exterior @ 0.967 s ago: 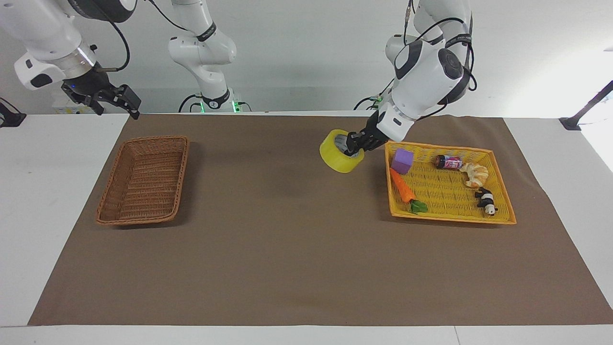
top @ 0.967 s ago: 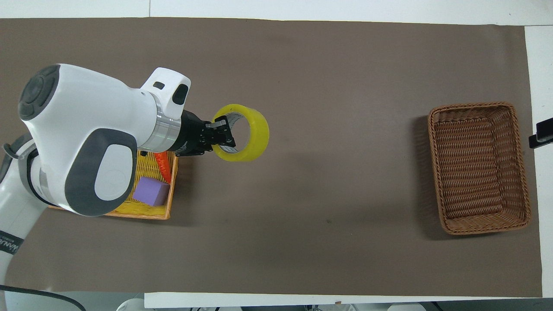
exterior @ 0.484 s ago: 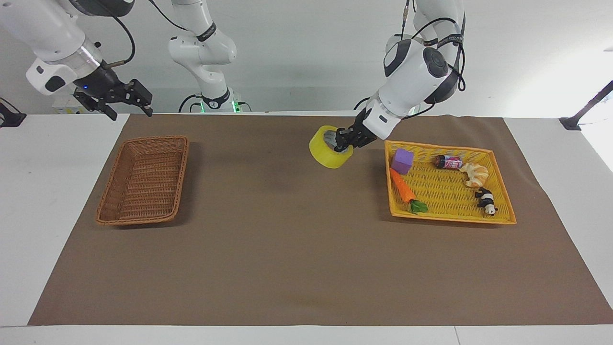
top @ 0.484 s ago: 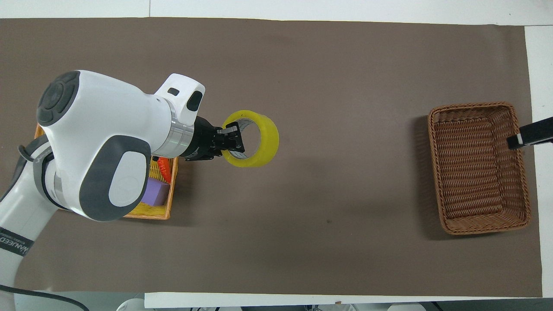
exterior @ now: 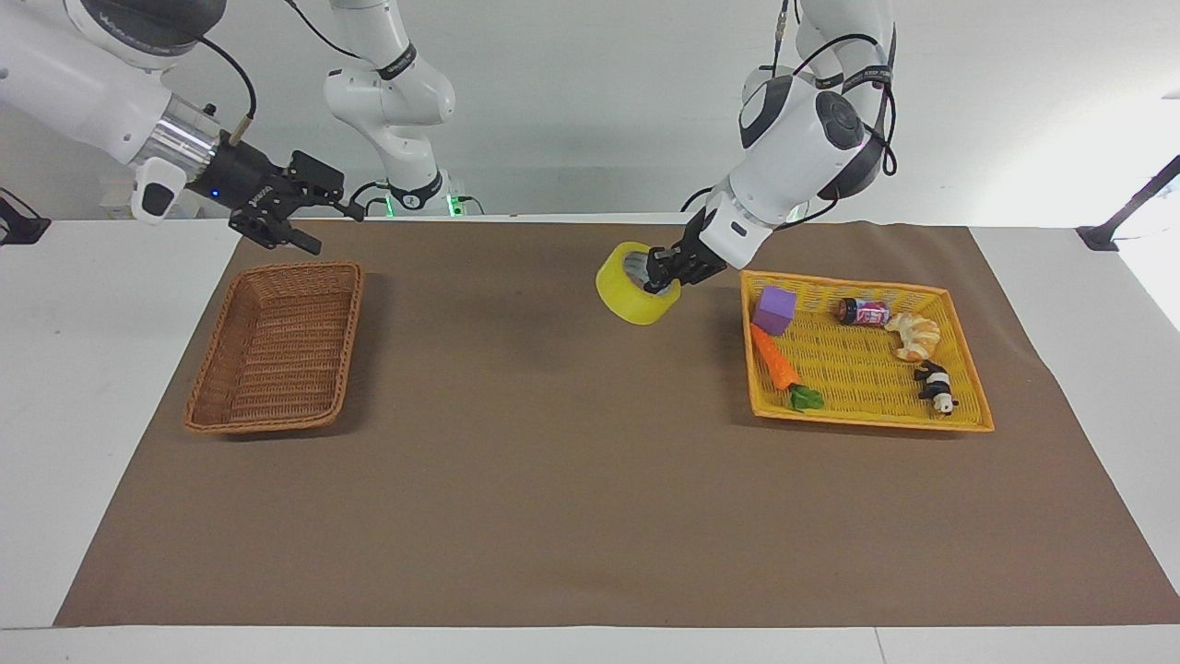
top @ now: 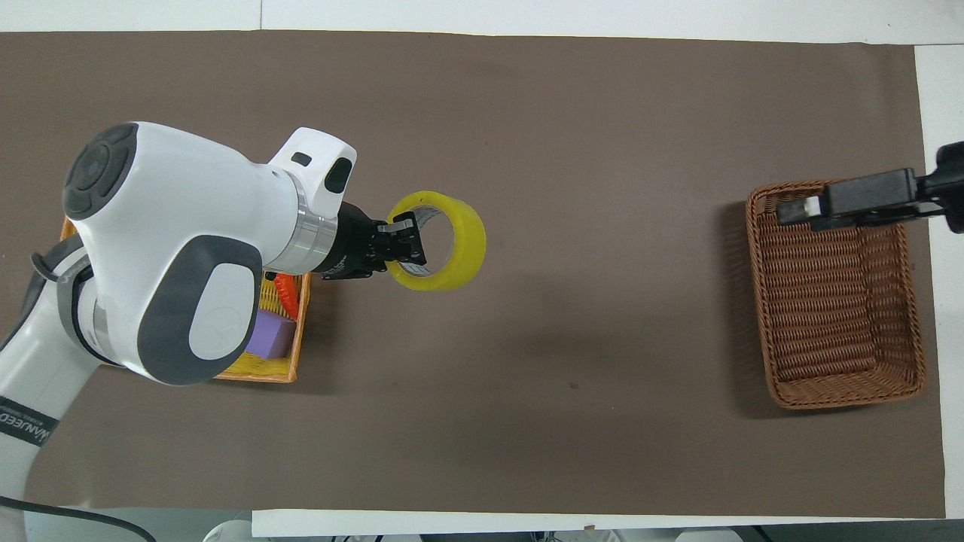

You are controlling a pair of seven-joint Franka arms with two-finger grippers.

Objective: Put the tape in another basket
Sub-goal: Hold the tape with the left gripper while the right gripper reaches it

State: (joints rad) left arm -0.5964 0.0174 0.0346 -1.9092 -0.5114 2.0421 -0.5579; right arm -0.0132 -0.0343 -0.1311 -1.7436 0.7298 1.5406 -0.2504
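The tape (exterior: 631, 288) (top: 454, 239), a yellow roll with a white core, hangs tilted in the air over the mat, beside the yellow basket. My left gripper (exterior: 662, 273) (top: 403, 242) is shut on the roll's wall, with one finger inside the core. The brown wicker basket (exterior: 277, 350) (top: 828, 301) stands empty at the right arm's end of the table. Raised over it is my right gripper (exterior: 332, 231) (top: 800, 210), open and holding nothing.
The yellow basket (exterior: 867, 420) (top: 297, 331) at the left arm's end holds a purple block (exterior: 774, 309), a carrot (exterior: 774, 360), a small can (exterior: 864, 313), a croissant (exterior: 913, 337) and a panda toy (exterior: 938, 386). A brown mat (exterior: 553, 461) covers the table.
My right gripper has swung in from past the table's end to over the brown basket. The left gripper first carried the tape a little away from the yellow basket, then held still.
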